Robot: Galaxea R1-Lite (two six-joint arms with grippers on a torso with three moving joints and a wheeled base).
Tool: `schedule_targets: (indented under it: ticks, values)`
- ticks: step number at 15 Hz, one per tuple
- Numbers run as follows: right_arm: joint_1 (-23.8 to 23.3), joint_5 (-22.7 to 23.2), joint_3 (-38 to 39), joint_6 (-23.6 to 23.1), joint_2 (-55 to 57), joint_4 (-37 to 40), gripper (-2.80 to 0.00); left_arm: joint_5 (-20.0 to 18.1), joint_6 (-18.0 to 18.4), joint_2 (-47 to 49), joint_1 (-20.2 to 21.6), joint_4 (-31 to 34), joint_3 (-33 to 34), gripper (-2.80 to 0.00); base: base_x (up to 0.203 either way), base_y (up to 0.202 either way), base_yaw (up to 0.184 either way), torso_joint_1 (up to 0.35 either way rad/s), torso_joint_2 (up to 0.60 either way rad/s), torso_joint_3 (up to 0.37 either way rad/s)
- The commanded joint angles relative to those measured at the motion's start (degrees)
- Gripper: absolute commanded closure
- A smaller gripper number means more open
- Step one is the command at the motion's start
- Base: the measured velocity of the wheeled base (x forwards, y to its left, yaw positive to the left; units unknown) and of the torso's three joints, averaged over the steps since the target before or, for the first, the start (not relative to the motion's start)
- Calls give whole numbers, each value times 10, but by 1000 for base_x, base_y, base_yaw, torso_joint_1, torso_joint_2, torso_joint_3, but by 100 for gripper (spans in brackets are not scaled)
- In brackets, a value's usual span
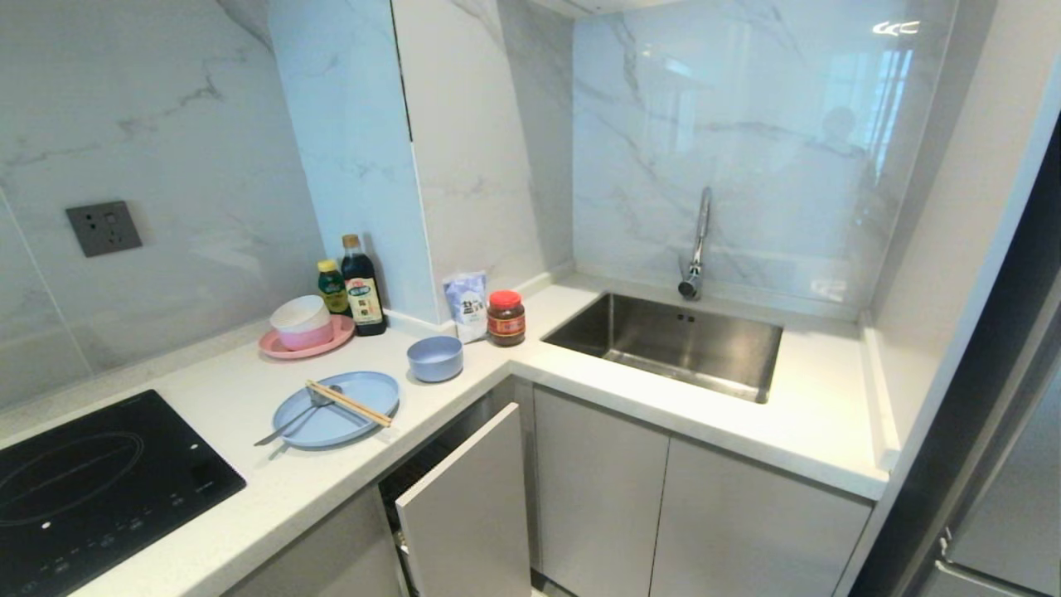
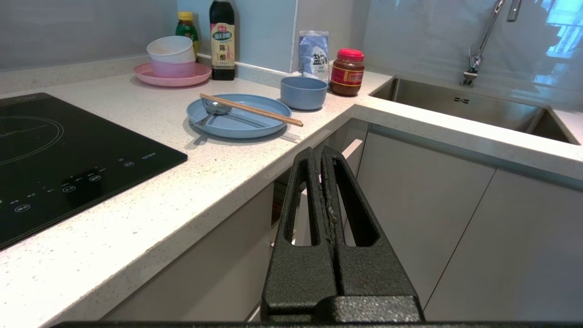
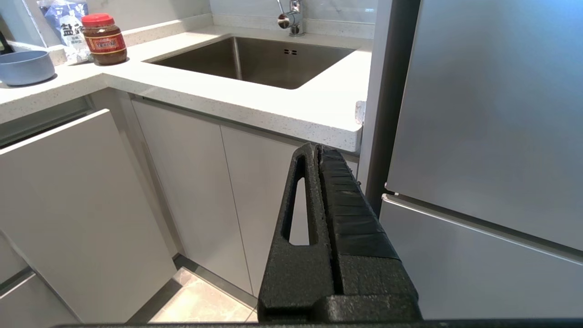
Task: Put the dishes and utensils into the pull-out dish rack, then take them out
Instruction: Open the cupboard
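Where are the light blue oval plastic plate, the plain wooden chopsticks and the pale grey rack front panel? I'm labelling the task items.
Light blue oval plastic plate (image 1: pixel 348 414): head view, bare surface near its front.
Plain wooden chopsticks (image 1: pixel 349 404): head view, mid-length of the pair.
Pale grey rack front panel (image 1: pixel 468 506): head view, centre of its flat face.

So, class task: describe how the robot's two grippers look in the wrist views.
The left gripper has matte black, rough-textured fingers, long and tapering, each with a slot-shaped cut-out. The right gripper matches, but one finger is wrapped in black ribbed tape. No cables or markings show.

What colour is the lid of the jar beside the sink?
Red; the jar shows best in the left wrist view.
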Motion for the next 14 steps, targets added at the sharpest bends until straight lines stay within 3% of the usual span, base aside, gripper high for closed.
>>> schedule_targets:
  ticks: [1, 14]
  values:
    - [0, 0, 1, 0, -2, 0, 0, 0, -1, 0, 0, 0, 15, 0, 0, 0, 0, 0, 0, 0]
    - [0, 0, 1, 0, -2, 0, 0, 0, -1, 0, 0, 0, 15, 0, 0, 0, 0, 0, 0, 0]
